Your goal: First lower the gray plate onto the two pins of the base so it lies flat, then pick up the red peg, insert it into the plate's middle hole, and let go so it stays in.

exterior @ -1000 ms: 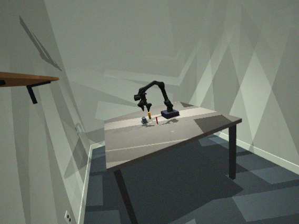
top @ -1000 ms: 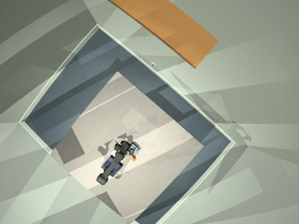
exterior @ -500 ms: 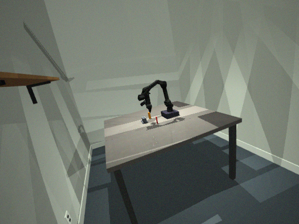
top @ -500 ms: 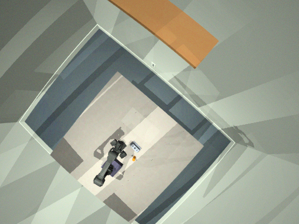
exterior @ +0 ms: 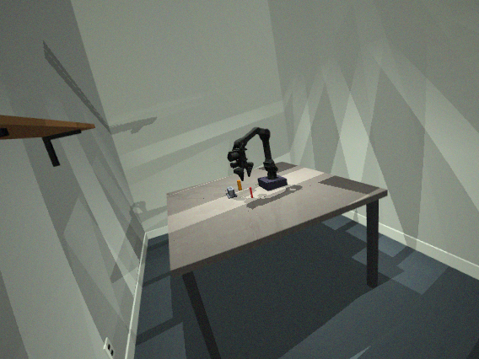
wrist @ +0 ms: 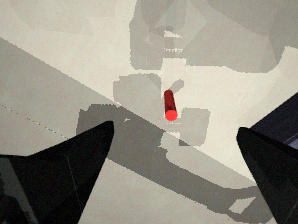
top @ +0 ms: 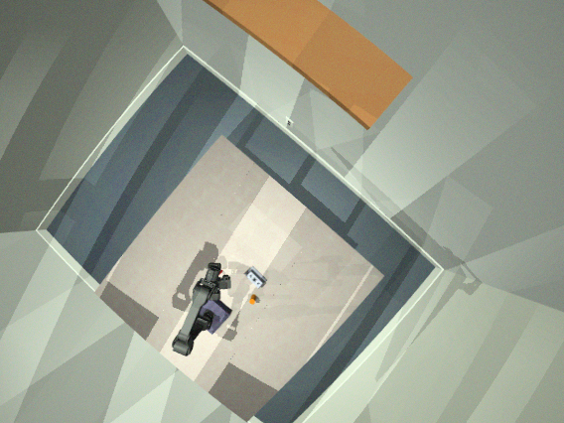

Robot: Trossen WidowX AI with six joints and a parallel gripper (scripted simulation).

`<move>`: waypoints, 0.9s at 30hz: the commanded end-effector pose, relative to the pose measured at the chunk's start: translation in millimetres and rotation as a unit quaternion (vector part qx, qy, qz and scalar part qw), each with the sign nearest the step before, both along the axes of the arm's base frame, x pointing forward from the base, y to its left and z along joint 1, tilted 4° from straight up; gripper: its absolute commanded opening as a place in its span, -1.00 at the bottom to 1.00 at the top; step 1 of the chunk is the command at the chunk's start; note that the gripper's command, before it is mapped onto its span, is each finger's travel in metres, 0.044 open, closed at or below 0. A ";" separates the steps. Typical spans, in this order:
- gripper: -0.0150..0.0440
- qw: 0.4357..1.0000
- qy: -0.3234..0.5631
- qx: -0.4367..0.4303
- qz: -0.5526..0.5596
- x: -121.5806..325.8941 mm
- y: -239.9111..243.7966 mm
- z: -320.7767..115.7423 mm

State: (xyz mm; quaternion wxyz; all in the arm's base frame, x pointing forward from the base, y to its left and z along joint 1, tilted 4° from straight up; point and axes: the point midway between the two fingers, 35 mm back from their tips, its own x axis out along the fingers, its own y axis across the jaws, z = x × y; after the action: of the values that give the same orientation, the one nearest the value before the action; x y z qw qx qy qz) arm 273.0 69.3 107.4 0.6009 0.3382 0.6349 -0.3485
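Observation:
The red peg [top: 220, 272] [exterior: 251, 192] [wrist: 170, 106] stands upright on the table. In the wrist view it is between and slightly beyond the two fingertips, a little left of their middle. My gripper [exterior: 245, 178] [wrist: 174, 129] is open and empty, pointing down, high above the table and the peg. The gray plate [top: 255, 279] [exterior: 230, 190] is on the base [exterior: 231, 196], its three holes facing up in the top view. It looks level, but whether it is fully seated on the pins cannot be told. The plate is out of the wrist view.
An orange peg [top: 252, 299] [exterior: 239, 185] stands near the plate, on the side toward the arm's mount. The purple arm mount [top: 217, 318] [exterior: 272, 183] stands on the table [top: 318, 278] [exterior: 202, 227]. Shadows of the arm cross the tabletop around the red peg.

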 end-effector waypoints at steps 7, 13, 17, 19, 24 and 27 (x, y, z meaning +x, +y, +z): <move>1.00 0.994 0.003 -0.002 -0.113 -13.9 13.7 -1.4; 1.00 0.994 0.003 -0.002 -0.113 -14.9 14.3 -27.5; 1.00 0.994 0.003 -0.002 -0.113 -15.7 14.3 -34.9; 1.00 0.994 0.003 -0.002 -0.113 -15.7 14.5 -36.1; 1.00 0.994 0.003 -0.002 -0.113 -16.5 15.7 -49.9; 1.00 0.994 0.003 -0.002 -0.113 -16.4 15.7 -50.1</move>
State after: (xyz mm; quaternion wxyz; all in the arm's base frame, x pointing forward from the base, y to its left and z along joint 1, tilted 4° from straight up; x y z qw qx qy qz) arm 257.5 84.3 62.4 0.5590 0.4063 0.5923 -0.4142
